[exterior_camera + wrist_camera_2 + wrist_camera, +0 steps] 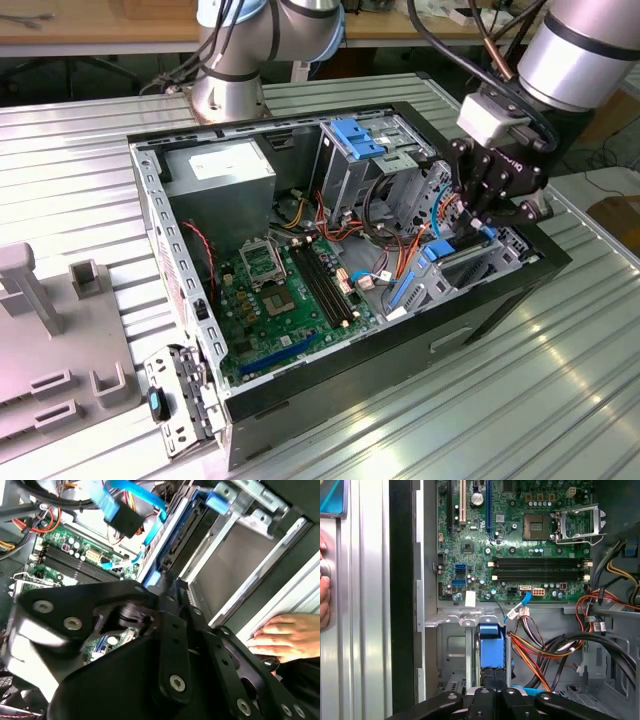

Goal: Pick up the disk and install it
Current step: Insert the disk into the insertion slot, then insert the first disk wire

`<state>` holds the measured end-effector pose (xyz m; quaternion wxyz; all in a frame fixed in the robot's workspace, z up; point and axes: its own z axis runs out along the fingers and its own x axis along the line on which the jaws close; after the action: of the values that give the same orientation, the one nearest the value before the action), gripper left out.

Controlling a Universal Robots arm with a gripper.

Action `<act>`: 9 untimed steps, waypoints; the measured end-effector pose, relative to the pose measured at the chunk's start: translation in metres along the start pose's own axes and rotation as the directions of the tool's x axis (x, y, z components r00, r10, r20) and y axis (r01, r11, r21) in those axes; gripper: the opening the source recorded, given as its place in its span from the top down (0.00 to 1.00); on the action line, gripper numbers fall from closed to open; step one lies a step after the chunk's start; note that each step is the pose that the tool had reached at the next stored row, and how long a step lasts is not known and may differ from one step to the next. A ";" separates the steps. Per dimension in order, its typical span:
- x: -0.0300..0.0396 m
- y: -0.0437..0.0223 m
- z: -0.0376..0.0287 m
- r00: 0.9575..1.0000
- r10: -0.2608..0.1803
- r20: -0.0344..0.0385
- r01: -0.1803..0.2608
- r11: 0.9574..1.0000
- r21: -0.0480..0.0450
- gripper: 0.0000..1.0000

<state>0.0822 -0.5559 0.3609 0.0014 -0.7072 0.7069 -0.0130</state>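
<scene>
Holding nothing: your gripper (478,221), fingers closing just above disk's blue-railed end. Disk straight ahead of fingertips, at drive bay (250,555) inside case (400,372). Person's hand (290,635) on table beside case, off to fingers' side.

No legible txt, labels, nos. or signs

One blue-railed dark grey rectangular disk (465,258) is in the drive bay, below the fingers (476,205); beyond them one green circuit board (470,540), four long black memory slots (540,568), one hand (287,636).
</scene>
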 end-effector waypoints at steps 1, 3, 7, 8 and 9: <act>0.0000 -0.0054 0.0004 1.000 0.000 0.000 0.000 1.000 0.000 0.88; 0.0000 -0.0112 0.0011 1.000 0.000 0.000 0.000 1.000 0.000 0.89; 0.0000 -0.0143 0.0013 1.000 0.000 0.000 0.000 1.000 0.000 0.89; 0.0000 -0.0151 0.0014 1.000 0.000 0.000 0.000 1.000 0.000 0.89; 0.0000 -0.0159 0.0014 1.000 0.000 0.000 0.000 1.000 0.000 0.89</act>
<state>0.0981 -0.5559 0.3598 0.0014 -0.7072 0.7069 -0.0130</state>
